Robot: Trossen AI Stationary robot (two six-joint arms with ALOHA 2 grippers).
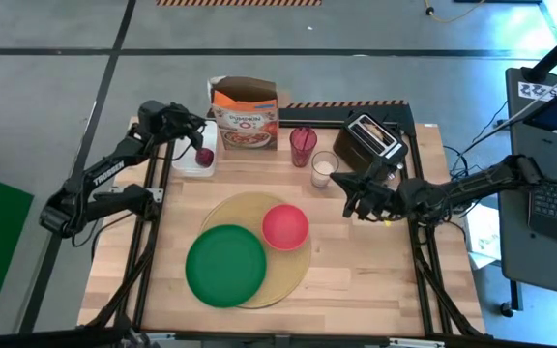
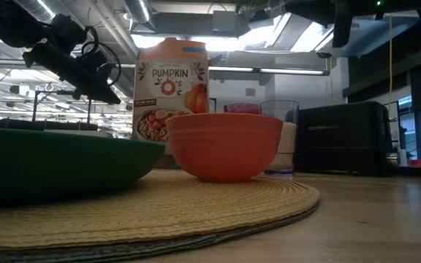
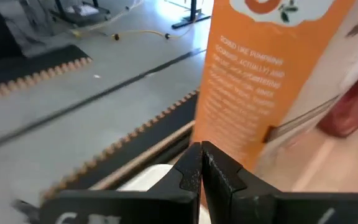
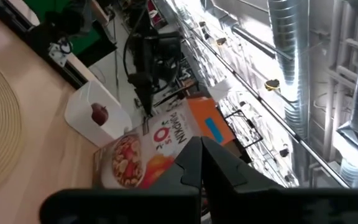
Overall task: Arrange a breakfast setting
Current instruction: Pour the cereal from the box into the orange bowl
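Operator: Wooden tabletop (image 1: 375, 271) status, please?

Manual: Round tan placemat (image 1: 293, 280) lies centred, with the large green plate (image 1: 225, 265) and the red bowl (image 1: 285, 226) on it, side by side. The small dark-red fruit (image 1: 204, 156) rests in the white open container (image 1: 188, 161), beside the cereal box (image 1: 246, 121).

Operator: And the grippers?

Manual: Left gripper (image 1: 195, 138) hovers just above the fruit, fingers pressed together, holding nothing. Right gripper (image 1: 354, 205) waits near the black toaster (image 1: 373, 140), likewise closed and empty.

Operator: How do I proceed?

Manual: You likely take the fruit first. Open the left fingers fully before descending, centre them around the fruit, close gently, then lift straight up, keeping clear of the box.
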